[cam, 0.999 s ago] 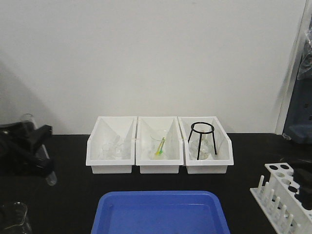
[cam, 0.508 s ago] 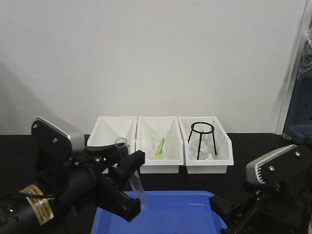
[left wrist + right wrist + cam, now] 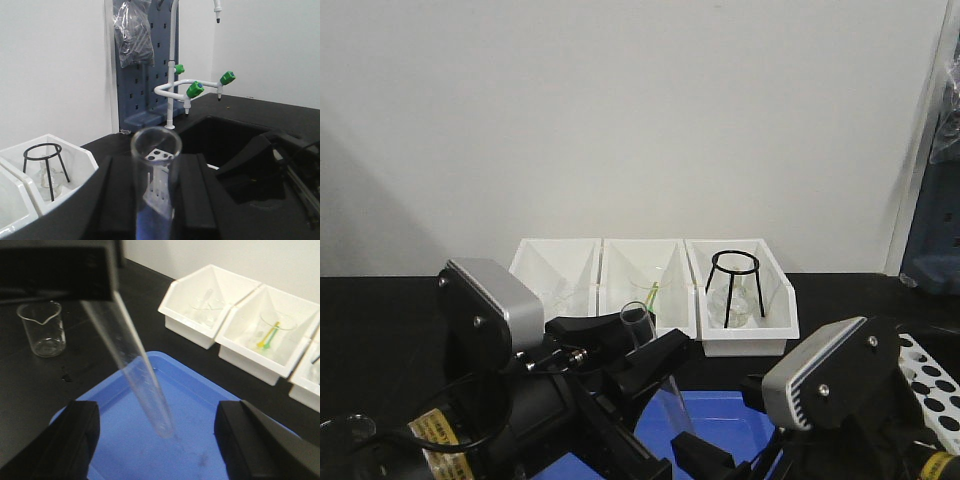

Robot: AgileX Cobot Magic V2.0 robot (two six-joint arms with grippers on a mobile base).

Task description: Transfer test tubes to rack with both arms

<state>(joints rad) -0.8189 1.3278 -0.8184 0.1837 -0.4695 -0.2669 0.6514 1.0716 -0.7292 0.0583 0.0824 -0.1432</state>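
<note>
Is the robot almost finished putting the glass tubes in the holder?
Not yet. Done: nothing that shows; the visible holes in the small white plastic rack look empty. In hand: the left arm's fingers grip one slim clear glass test tube, tilted over the blue plastic tray, its tip between the right arm's open fingers. Left: probably passing it across, then standing it in the rack.

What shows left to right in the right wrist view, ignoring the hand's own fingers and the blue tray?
beaker → test tube, tilted → left white bin → middle white bin → right white bin, cut off by the frame edge
</note>
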